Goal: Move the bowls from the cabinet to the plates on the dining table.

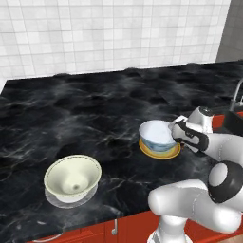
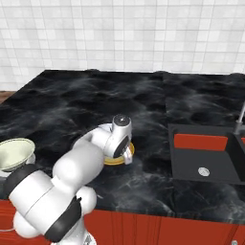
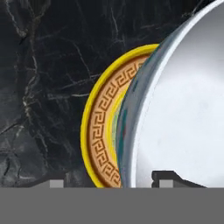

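A glossy white bowl (image 1: 156,134) (image 3: 183,109) sits on the orange-yellow plate (image 1: 161,154) (image 2: 115,161) (image 3: 103,127) on the dining table (image 1: 95,109). My gripper (image 1: 174,132) (image 2: 128,156) (image 3: 112,182) is at this bowl's right rim. It is open, with one fingertip inside the bowl and the other outside, both off the wall. To the left, the cream bowl (image 1: 73,178) (image 2: 14,153) rests on the pale grey glassy plate (image 1: 56,199) near the table's front edge. The cabinet is in view.
A sunken black sink (image 2: 203,153) with a faucet (image 2: 239,119) lies to the right of the orange plate. A white tiled wall (image 1: 118,33) runs behind the table. Red fronts with a silver handle (image 1: 114,228) lie below the front edge.
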Robot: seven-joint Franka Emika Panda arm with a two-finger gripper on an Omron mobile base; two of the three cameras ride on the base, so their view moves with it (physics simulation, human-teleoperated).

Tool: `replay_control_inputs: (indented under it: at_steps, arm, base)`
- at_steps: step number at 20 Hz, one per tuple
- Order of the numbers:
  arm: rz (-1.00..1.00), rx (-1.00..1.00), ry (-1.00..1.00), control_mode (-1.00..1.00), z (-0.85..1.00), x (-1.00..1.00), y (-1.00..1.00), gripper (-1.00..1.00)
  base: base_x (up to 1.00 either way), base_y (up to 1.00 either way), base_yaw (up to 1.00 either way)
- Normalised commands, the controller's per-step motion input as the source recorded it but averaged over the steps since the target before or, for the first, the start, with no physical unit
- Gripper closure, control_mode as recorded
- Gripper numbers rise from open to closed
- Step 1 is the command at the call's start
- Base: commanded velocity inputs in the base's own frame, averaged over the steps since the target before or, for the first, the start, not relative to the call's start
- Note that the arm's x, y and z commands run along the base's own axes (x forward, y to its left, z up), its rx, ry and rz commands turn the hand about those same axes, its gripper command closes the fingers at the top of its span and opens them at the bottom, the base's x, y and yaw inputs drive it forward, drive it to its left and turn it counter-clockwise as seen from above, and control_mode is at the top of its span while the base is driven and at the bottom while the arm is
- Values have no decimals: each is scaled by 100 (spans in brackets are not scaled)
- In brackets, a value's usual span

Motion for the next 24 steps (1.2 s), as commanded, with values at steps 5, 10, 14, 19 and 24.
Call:
replay_control_inputs:
  at_steps: [5, 10, 14, 19, 24]
  arm:
    - [14, 3, -17, -100, 65, -38, -19, -100]
    - [13, 1, -10, -100, 71, -34, -1, -100]
    - [10, 0, -8, -100, 70, -25, 13, -100]
    - [11, 0, -13, -100, 67, -25, 15, -100]
    - [9, -2, -12, -100, 62, -30, 16, -100]
  base:
    - [0, 0, 0]
    - [0, 0, 0]
    - [0, 0, 0]
    - [0, 0, 0]
    - [0, 0, 0]
